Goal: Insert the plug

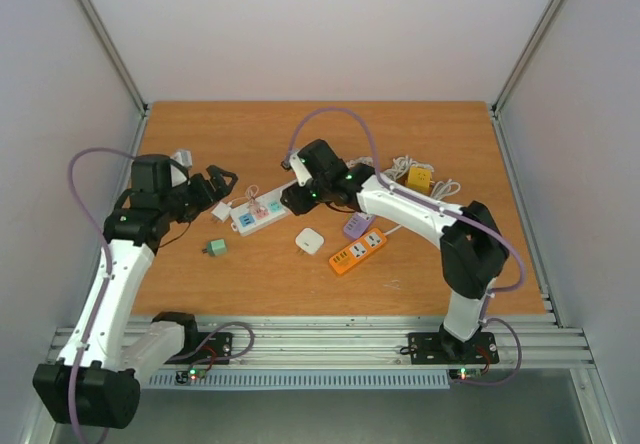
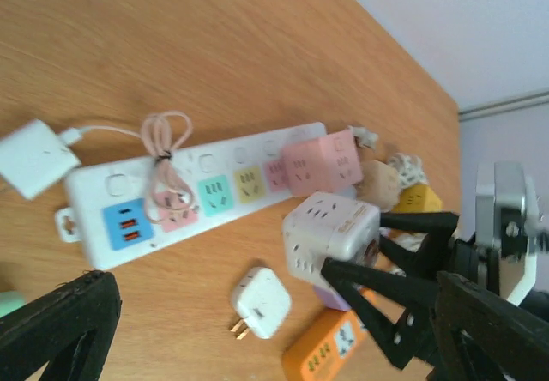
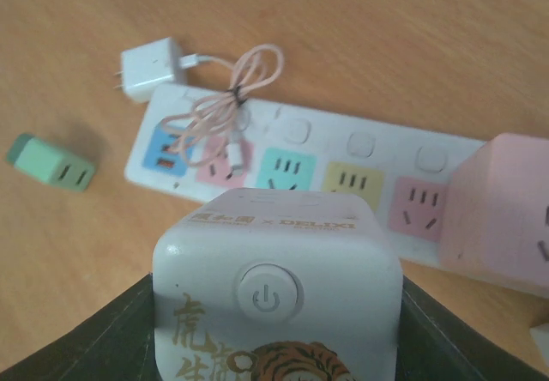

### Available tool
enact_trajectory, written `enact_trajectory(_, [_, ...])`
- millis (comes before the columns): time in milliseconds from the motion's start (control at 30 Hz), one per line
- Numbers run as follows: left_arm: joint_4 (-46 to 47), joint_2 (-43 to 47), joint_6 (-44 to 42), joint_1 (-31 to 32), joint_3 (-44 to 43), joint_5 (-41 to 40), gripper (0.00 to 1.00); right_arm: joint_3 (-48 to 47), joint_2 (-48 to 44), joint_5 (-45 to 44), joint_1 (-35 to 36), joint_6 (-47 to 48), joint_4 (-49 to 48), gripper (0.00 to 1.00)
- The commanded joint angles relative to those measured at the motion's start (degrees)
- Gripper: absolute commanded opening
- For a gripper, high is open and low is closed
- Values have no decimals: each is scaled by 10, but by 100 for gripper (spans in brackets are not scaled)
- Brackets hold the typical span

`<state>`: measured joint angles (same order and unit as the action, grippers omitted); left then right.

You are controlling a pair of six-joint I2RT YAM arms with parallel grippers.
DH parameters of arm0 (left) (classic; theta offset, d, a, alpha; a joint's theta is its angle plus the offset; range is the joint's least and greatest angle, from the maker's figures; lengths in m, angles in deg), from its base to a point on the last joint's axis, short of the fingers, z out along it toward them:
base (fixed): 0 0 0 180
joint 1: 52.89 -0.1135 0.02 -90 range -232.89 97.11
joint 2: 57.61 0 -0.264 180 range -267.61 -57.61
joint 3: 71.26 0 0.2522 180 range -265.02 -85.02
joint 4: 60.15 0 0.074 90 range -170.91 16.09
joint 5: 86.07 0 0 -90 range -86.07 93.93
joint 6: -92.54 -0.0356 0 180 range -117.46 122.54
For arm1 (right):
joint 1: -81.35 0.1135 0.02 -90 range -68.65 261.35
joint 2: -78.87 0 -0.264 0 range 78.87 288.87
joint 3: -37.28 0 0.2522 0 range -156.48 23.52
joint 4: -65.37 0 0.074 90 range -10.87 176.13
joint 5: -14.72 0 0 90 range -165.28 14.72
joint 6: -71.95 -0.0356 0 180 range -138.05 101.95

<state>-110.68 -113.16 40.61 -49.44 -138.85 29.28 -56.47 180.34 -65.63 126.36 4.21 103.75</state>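
Observation:
My right gripper (image 1: 298, 196) is shut on a white cube plug adapter (image 3: 274, 287) with a power button and a tiger print. It holds the cube above the table, near the white power strip (image 3: 343, 154). The left wrist view shows the cube (image 2: 330, 231) raised in front of the strip (image 2: 197, 192), pinched by the right gripper's black fingers (image 2: 395, 282). A pink cube (image 3: 502, 214) sits plugged into the strip's right end. My left gripper (image 1: 222, 182) is open and empty by the strip's left end.
A small white two-pin plug (image 2: 260, 302), an orange strip (image 1: 358, 251) and a purple cube (image 1: 358, 226) lie in front of the strip. A green adapter (image 3: 51, 162) is at left. A white charger (image 3: 153, 68) lies by the strip's left end, with its pink cable on the strip. A yellow cube (image 1: 419, 178) is at back right.

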Motion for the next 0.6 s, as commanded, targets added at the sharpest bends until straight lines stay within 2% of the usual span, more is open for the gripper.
enact_trajectory(0, [-63, 19, -50, -2, -39, -99, 99, -86, 45, -66, 1, -34, 40, 25])
enact_trajectory(200, [-94, 47, -117, -2, -46, -212, 99, -183, 124, -89, -7, -53, 114, 26])
enact_trajectory(333, [-80, 55, -124, -2, -13, -236, 99, -252, 170, -87, -7, -60, 176, 26])
enact_trajectory(567, [-77, 57, -127, -2, -9, -231, 99, -335, 229, -75, -13, -79, 252, 28])
